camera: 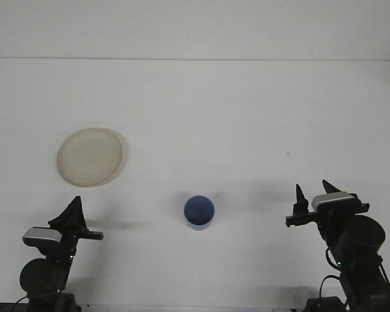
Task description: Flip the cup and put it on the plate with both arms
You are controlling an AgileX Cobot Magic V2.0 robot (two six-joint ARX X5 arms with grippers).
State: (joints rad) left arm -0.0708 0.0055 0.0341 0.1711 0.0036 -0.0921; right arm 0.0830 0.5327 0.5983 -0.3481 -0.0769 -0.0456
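Counter (247, 110) wide open. Only two obstacles: blue cup (199, 212) standing alone at near centre, cream plate (90, 156) well apart to its far left. Bare surface all round the cup, so side approach is free from the left claw (73, 214) or right claw (314, 197).

A single front view looks forward and steeply down over the white table (247, 104) from above the robot's base. It stands far enough back to take in both arms at the bottom corners and the table's far edge near the top.
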